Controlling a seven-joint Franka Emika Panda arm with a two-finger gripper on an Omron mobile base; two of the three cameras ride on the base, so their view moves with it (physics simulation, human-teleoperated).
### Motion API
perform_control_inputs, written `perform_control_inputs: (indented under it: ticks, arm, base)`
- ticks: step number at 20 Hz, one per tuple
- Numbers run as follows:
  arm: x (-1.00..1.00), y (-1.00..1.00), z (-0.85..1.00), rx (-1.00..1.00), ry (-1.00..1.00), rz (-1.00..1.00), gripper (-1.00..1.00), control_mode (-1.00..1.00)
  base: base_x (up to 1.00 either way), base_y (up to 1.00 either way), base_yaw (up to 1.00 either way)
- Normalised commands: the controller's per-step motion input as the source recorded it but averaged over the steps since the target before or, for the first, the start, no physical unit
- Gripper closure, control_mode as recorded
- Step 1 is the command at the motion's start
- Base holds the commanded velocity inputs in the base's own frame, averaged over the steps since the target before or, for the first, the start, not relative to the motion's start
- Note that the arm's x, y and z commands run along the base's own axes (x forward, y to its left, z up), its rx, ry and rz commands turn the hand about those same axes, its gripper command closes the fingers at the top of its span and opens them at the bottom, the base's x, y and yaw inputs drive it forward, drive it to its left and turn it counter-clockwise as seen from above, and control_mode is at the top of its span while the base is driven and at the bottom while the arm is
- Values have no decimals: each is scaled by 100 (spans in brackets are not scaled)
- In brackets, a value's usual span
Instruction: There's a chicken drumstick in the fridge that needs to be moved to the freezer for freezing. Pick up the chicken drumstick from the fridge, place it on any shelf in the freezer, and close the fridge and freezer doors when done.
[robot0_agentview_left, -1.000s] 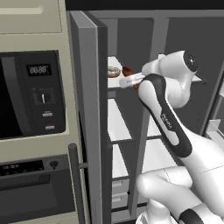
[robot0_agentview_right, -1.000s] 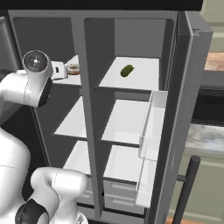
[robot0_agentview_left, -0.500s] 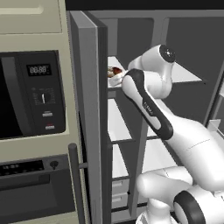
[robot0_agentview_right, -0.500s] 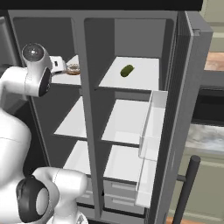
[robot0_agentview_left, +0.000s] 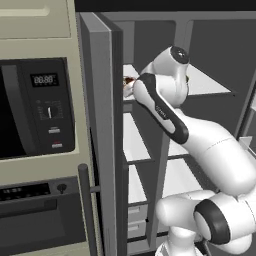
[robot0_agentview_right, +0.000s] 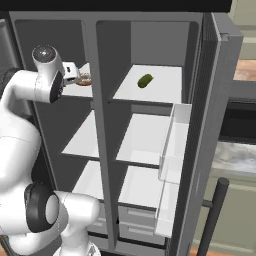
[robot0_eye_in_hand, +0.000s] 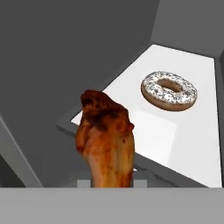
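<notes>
Pointing upright in hand view: chicken drumstick (robot0_eye_in_hand: 106, 140)

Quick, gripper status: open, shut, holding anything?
Gripper: shut on the orange-brown chicken drumstick, held at the front edge of the white shelf carrying the round frosted donut.

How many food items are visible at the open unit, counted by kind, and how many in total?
Chicken drumstick, held in the shut gripper: 1
Frosted donut on the top shelf: 1
Small dark-green fruit on the other top shelf: 1
Total: 3
</notes>
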Motion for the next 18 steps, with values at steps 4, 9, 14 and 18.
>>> perform_control_inputs:
  ticks: [4, 9, 14, 18]
  arm:
    - [8, 1, -35, -6, 0, 0, 100, -100]
    - [23, 7, -21, -1, 1, 0, 100, -100]
    - [31, 1, -16, -1, 0, 0, 100, -100]
    - [25, 0, -15, 0, 0, 0, 100, -100]
  base:
    - [0, 0, 0]
    - [0, 0, 0]
    - [0, 0, 0]
    - [0, 0, 0]
